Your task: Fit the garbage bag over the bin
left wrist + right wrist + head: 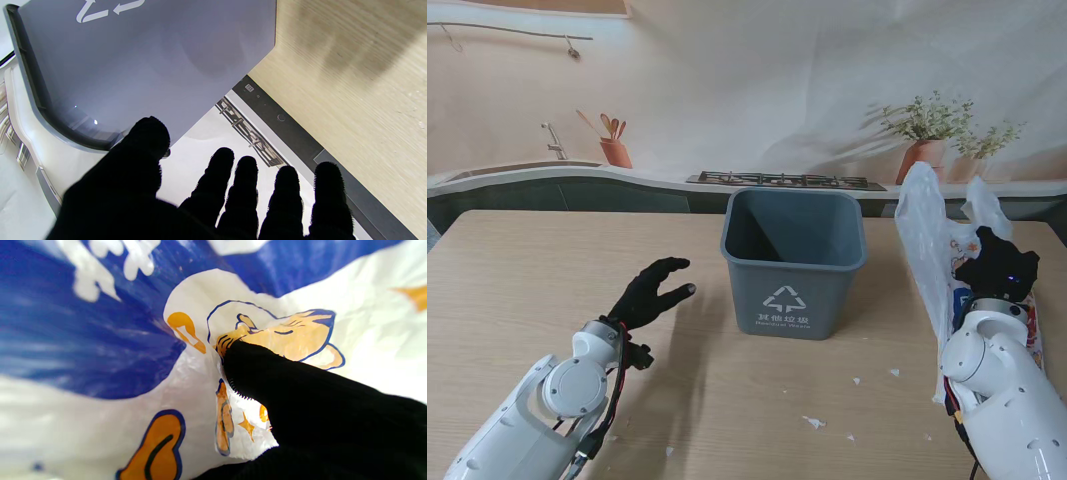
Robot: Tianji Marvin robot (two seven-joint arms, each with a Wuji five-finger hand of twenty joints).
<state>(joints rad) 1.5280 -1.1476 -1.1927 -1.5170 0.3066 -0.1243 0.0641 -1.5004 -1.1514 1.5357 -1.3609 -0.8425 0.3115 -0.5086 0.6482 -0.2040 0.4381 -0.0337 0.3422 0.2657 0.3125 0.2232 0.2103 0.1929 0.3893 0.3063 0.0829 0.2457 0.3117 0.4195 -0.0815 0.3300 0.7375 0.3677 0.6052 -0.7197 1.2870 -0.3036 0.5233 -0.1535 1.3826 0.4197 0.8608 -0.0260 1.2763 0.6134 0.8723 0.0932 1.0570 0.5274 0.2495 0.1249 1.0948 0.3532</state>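
Early stage: right robot hand (pixel 997 268) pinches crumpled white printed plastic garbage bag (pixel 932 235), still resting on the table; grey square plastic bin (pixel 793 262) stands bare between hands; left robot hand (pixel 653 290) spread, empty, beside it; fitting not begun

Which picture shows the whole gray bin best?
The stand view: the gray bin shows whole there, open top, recycling mark, standing on the table. The left wrist view shows only one wall and rim, close behind the left hand. The right wrist view shows none.
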